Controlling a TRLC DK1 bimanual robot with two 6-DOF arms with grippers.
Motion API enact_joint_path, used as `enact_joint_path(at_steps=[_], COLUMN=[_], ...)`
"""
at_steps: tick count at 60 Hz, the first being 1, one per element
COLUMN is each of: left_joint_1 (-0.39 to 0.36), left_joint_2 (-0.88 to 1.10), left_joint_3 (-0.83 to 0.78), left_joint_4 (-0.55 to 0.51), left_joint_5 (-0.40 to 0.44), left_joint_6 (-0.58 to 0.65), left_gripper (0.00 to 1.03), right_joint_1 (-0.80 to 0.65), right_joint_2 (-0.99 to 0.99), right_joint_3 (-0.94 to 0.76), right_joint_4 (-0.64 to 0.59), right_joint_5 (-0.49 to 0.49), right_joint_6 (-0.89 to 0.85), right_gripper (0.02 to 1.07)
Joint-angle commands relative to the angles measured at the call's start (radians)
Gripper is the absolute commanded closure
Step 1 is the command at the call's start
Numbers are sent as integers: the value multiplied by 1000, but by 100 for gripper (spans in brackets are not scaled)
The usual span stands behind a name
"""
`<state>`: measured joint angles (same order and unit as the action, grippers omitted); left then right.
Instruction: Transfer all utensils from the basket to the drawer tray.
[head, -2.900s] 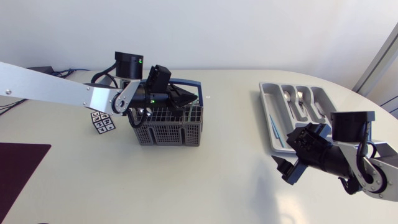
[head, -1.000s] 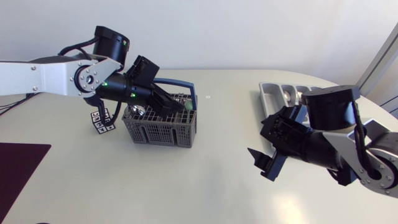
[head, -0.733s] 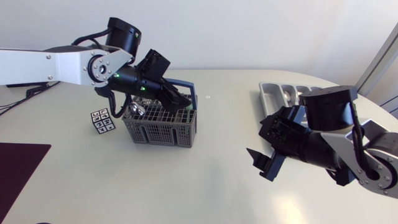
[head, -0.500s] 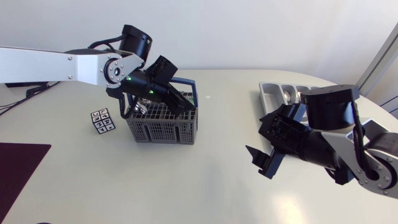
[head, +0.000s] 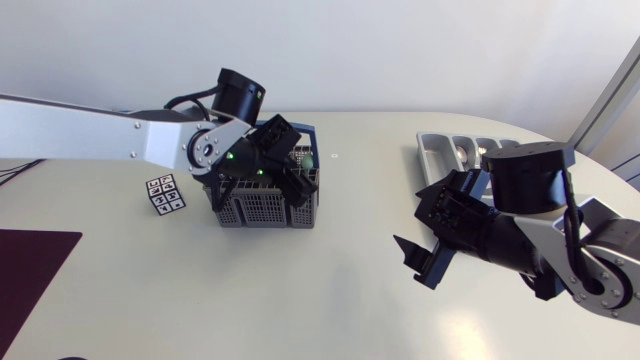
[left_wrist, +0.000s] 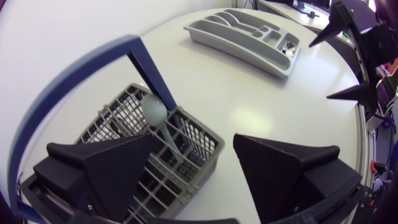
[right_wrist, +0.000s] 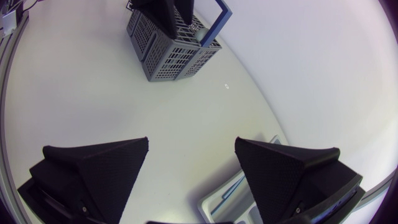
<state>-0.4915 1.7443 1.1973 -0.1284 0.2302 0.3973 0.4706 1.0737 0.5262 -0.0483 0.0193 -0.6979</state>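
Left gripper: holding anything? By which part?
Nothing held. The left gripper is open over the basket; the spoon stands in it beside one finger, not clamped.

One basket (head: 266, 208); one drawer tray (head: 430, 152); more than one spoon (left_wrist: 154, 109) showing — one marker cube (head: 165, 194).

Across the lower frame, the left gripper (left_wrist: 194, 138) spreads its fingers wide over a grey wire basket (left_wrist: 118, 118) with a blue handle (left_wrist: 68, 78). A pale spoon (left_wrist: 154, 109) stands inside. A grey drawer tray (left_wrist: 239, 31) lies at the upper right, and the right gripper (left_wrist: 319, 70) is at the right edge.
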Motion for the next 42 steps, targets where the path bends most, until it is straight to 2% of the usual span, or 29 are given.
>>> enact_joint_path(at_steps=[1, 10, 15, 22, 30, 42], left_joint_1=[-15, -5, 30, 80, 139, 174], left_joint_2=[-104, -252, -310, -321, -318, -313], left_joint_3=[-74, -130, -137, -93, -67, -64], left_joint_4=[19, -25, -74, -218, -310, -324], left_joint_5=[-28, -106, -152, -198, -226, -246], left_joint_6=[23, 34, 46, 15, -52, -51], left_gripper=[13, 13, 13, 13, 14, 14], right_joint_1=[10, 25, 45, 92, 151, 200], right_joint_2=[9, 8, 11, 22, 35, 51], right_joint_3=[-20, -6, 0, 14, 37, 57], right_joint_4=[13, 11, 8, 4, -5, -15], right_joint_5=[-7, -4, 4, 41, 82, 120], right_joint_6=[26, 41, 51, 71, 95, 118], right_gripper=[7, 7, 7, 7, 7, 7])
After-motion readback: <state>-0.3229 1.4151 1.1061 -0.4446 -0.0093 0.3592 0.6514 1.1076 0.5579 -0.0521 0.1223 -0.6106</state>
